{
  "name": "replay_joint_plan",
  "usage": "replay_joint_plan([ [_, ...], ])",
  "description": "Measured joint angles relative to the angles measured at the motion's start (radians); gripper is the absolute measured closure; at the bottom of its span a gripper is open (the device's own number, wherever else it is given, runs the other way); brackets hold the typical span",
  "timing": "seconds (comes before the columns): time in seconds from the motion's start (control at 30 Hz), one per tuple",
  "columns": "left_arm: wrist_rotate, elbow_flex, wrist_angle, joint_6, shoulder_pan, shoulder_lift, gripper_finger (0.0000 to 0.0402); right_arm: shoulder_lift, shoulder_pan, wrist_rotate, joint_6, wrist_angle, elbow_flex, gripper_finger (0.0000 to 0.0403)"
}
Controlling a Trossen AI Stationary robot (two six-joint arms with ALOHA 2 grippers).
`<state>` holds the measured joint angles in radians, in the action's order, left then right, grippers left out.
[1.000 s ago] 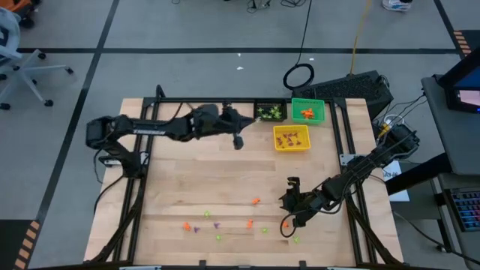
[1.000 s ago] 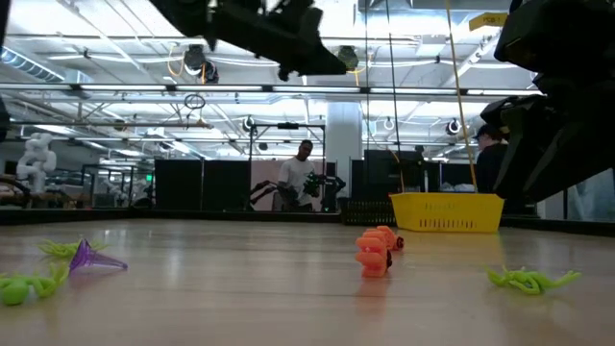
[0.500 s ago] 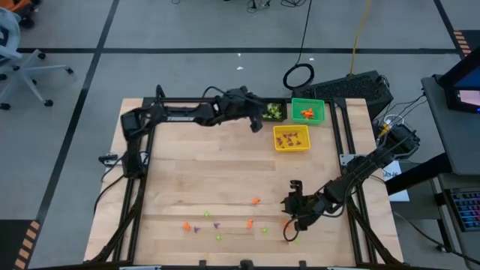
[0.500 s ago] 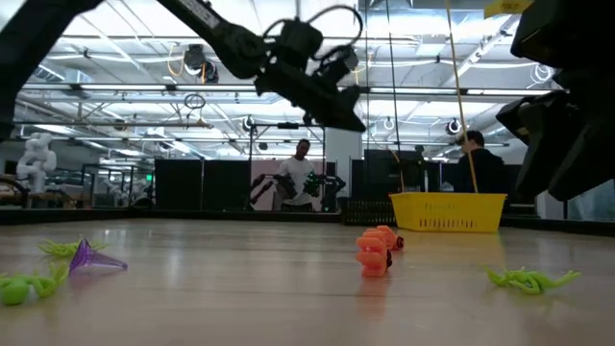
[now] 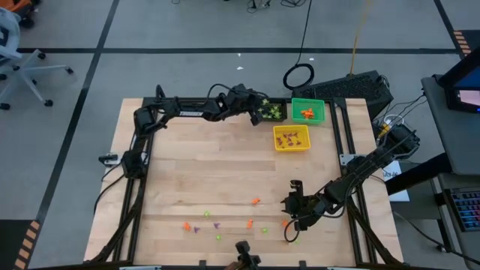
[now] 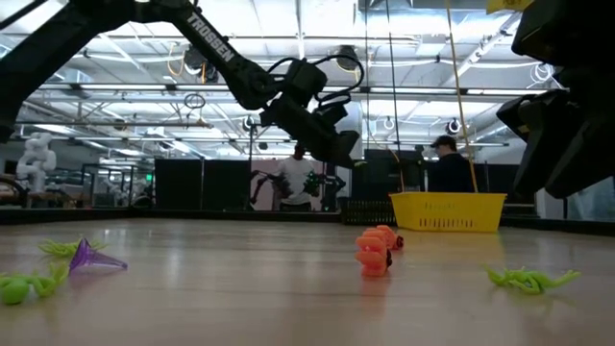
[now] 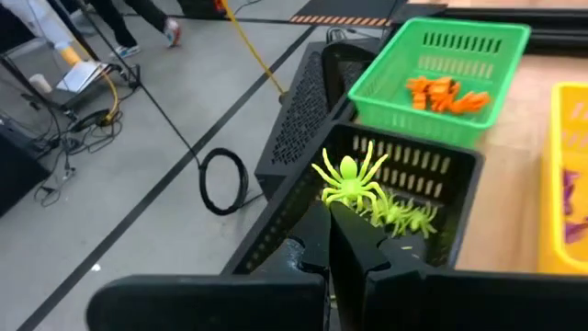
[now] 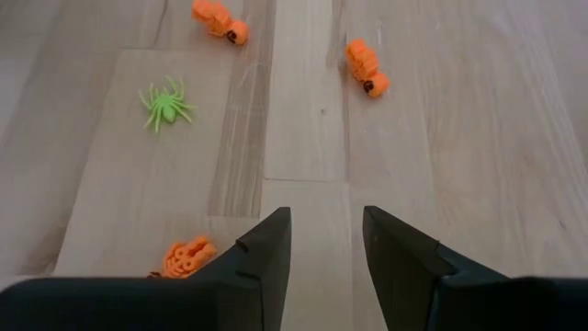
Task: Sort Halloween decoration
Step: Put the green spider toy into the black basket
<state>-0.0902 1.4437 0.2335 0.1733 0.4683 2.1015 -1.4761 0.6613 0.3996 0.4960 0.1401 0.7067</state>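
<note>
The Halloween decoration lies scattered near the table's front edge as tiny trinkets: orange ones (image 5: 256, 201), purple ones (image 5: 216, 225) and light-green ones (image 5: 207, 214). My left gripper (image 7: 333, 213) is shut on a light-green spider (image 7: 349, 173) above the black bin (image 5: 276, 104) at the far edge. More green spiders (image 7: 397, 215) lie in that bin. My right gripper (image 8: 326, 241) hovers open over the front right of the table, with nothing between its fingers. An orange trinket (image 8: 186, 257) lies beside one finger and a green spider (image 8: 165, 103) farther ahead. My left gripper pinches the spider's lower legs (image 7: 342, 197) between its two fingertips. The body and the other legs stick out beyond the tips. The fingers slant downward from the table's left toward the black bin. The spider is lifted clear, above the bin's opening.
A green bin (image 5: 307, 111) with orange trinkets stands right of the black one. A yellow bin (image 5: 291, 138) with purple trinkets stands just in front of them. Bare wood fills the table's middle (image 5: 202, 165). People stand in the room beyond the table (image 6: 300, 183).
My left gripper, still shut on the spider, has swung toward the table's far right and come down until it is over the black bin. It has also tipped further downward.
</note>
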Motion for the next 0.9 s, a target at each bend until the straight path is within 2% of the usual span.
replay_joint_plan([
  [0.9,0.004,0.0,-0.019,-0.002,0.013,0.007,0.0401,0.0,0.0,-0.001,0.0,-0.001,0.0,0.0279],
])
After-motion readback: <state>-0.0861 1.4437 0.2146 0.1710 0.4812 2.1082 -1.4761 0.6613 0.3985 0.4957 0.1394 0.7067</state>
